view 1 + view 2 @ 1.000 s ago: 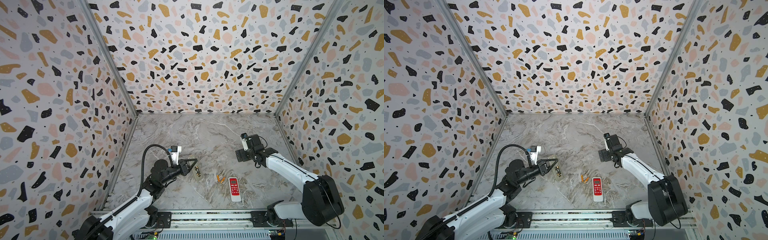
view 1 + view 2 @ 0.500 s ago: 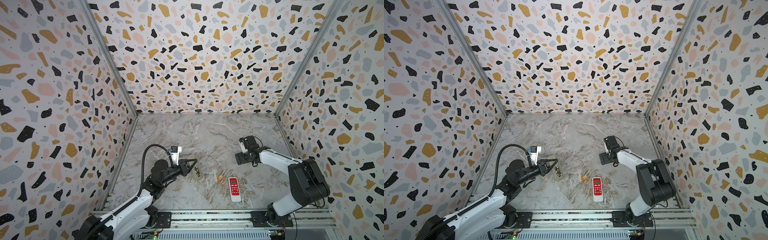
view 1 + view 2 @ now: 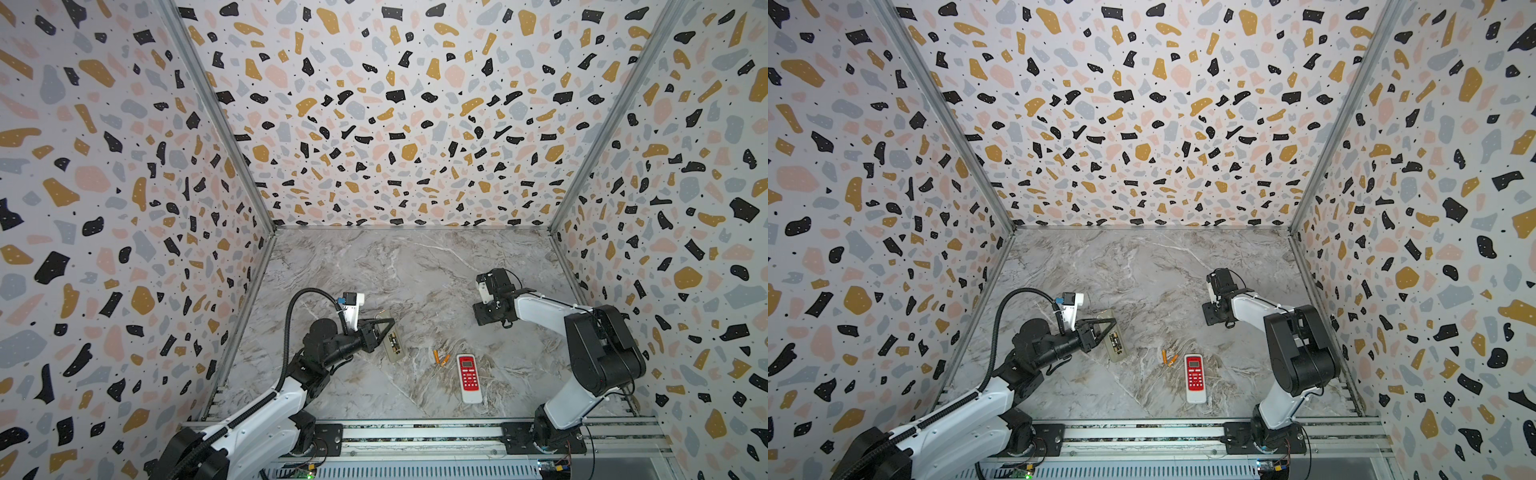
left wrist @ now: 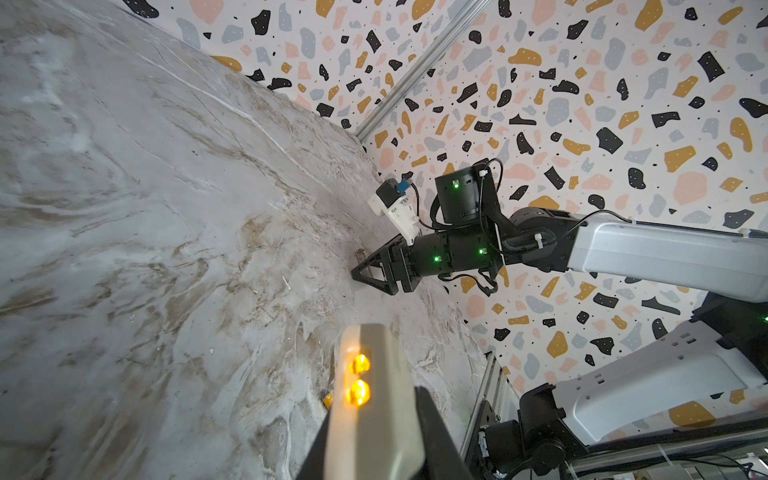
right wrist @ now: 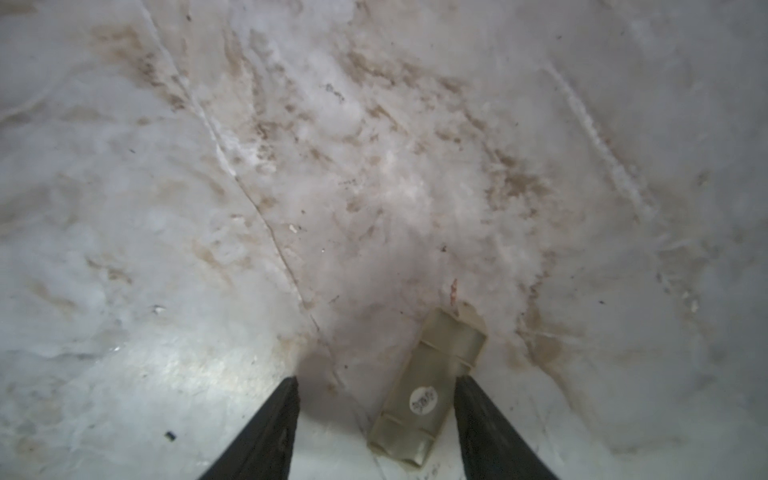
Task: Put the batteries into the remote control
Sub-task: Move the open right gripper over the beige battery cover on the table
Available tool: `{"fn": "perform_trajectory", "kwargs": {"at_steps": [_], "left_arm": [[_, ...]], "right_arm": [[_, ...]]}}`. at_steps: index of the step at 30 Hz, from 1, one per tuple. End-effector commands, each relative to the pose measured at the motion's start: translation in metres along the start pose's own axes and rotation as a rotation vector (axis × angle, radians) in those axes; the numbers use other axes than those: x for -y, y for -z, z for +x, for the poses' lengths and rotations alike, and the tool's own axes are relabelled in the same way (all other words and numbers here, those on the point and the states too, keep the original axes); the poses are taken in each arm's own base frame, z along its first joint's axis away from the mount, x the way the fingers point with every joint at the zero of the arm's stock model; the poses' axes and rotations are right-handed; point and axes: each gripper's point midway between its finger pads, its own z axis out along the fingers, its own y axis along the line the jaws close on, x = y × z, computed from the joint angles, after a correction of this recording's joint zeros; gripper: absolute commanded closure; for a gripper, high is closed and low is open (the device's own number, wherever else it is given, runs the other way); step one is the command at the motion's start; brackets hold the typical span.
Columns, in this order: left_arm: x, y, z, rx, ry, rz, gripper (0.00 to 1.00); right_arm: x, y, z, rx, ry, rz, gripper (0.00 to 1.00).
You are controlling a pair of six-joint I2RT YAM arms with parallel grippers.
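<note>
Writing: round white sticker (image 5: 424, 401) on the loose battery cover (image 5: 432, 353), print too blurred to read; markings on both remotes too small to make out.
Left gripper (image 3: 385, 330): clenched on the grey remote (image 3: 395, 347), open back turned upward, left of centre in the lower half of both top views.
Right gripper (image 5: 376, 380): released, jaws standing apart low over the marble table (image 3: 415, 270), right of centre in both top views; battery cover flat on the table between the fingers, closer to one finger (image 5: 490, 419).
Black batteries (image 3: 394, 341): two, seated side by side in the grey remote's compartment.
Orange batteries (image 3: 436, 356): two, loose on the table, close together, between the grey remote and the red-and-white remote (image 3: 468, 376), lower centre of both top views.
Count: two remotes, four batteries, one cover, two arms.
Change from a second ago: right arm folded back, its dark elbow link now raised at the lower right of both top views; right gripper closer to the front edge; left arm, both remotes and orange batteries in the same places.
</note>
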Motion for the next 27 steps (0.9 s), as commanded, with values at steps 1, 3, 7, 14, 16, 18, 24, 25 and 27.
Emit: {"fn": "perform_trajectory", "kwargs": {"at_steps": [1,3,7,14,16,18,24,25,27], "left_arm": [[0.010,0.001,-0.013,0.049,-0.046,0.040,1.00],[0.009,0.000,-0.013,0.051,-0.044,0.040,1.00],[0.009,0.000,-0.013,0.049,-0.041,0.043,1.00],[0.009,-0.001,-0.013,0.050,-0.042,0.045,1.00],[0.009,-0.001,-0.013,0.050,-0.041,0.046,1.00],[0.009,-0.002,-0.012,0.048,-0.040,0.046,1.00],[0.008,-0.001,-0.011,0.046,-0.040,0.045,1.00],[0.007,-0.001,-0.011,0.045,-0.037,0.044,1.00],[0.007,-0.001,-0.011,0.045,-0.040,0.044,1.00]], "right_arm": [[0.001,0.001,-0.006,0.005,0.001,-0.005,0.43],[0.003,-0.001,-0.005,-0.001,-0.001,-0.007,0.47],[0.005,-0.003,-0.002,-0.014,-0.003,0.001,0.50],[0.015,0.008,-0.004,0.001,-0.007,0.054,0.50],[0.017,0.010,-0.005,0.005,-0.006,0.066,0.47],[0.017,0.011,-0.006,0.013,-0.009,0.068,0.47],[0.012,0.010,-0.008,0.029,-0.017,0.036,0.48],[0.011,0.008,-0.006,0.022,-0.018,0.029,0.49],[0.008,0.005,-0.006,0.015,-0.017,0.011,0.51]]}}
